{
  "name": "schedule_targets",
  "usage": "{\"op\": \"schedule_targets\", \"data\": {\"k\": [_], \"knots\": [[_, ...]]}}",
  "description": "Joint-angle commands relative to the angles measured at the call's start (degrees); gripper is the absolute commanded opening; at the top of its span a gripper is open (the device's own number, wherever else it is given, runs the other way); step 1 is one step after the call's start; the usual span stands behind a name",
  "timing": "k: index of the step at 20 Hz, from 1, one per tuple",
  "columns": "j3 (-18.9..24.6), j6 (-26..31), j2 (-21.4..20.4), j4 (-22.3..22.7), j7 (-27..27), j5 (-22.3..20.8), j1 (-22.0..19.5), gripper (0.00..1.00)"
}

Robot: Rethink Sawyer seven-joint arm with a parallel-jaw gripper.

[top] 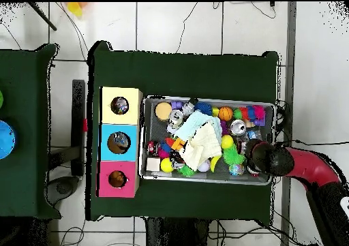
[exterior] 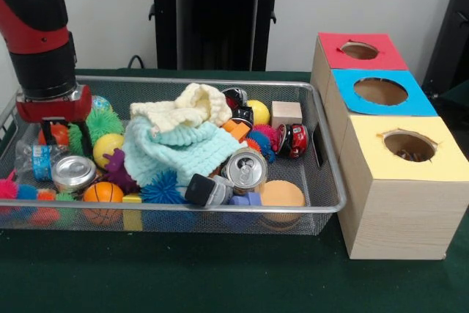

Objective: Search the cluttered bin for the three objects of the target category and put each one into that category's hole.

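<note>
The wire mesh bin (exterior: 322, 144) lies on the green table, full of toys; it also shows in the overhead view (top: 146, 137). My gripper (exterior: 64, 135) hangs low over the bin's left end in the front view, its black fingers (exterior: 83, 137) spread apart with an orange ball (exterior: 58, 135) between them. In the overhead view the gripper (top: 253, 159) is at the bin's right end. A crumpled clear plastic bottle with a blue label lies just below the gripper against the bin's left wall. No white dotted wrappers show in the bin. The three boxes stand beside the bin, each with a hole: red (exterior: 359, 50), blue (exterior: 380, 91), yellow (exterior: 409, 146).
A mint waffle cloth (exterior: 176, 153) and a cream one (exterior: 192, 106) are heaped mid-bin. Two cans (exterior: 73, 172) (exterior: 244, 168), a small basketball (exterior: 102, 193), spiky balls, a yellow ball (exterior: 107, 146), a wooden cube (exterior: 286, 113) and a red toy car (exterior: 295, 139) crowd the bin.
</note>
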Motion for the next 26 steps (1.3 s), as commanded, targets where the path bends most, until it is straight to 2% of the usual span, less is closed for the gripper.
{"op": "schedule_targets", "data": {"k": [1,18,21,22,26], "knots": [[1.42,-0.27,-0.9,-3.96,-10.31,-3.42,-0.07,1.0],[2.93,-2.62,0.22,-4.42,-10.13,-3.12,-0.79,1.0],[1.95,-4.03,-1.21,-4.85,-8.78,-4.77,0.79,1.0],[2.01,-3.83,-1.35,-5.26,-9.14,-4.91,0.98,1.0],[2.93,3.32,1.54,-10.79,-13.84,-2.6,1.42,1.0]]}}
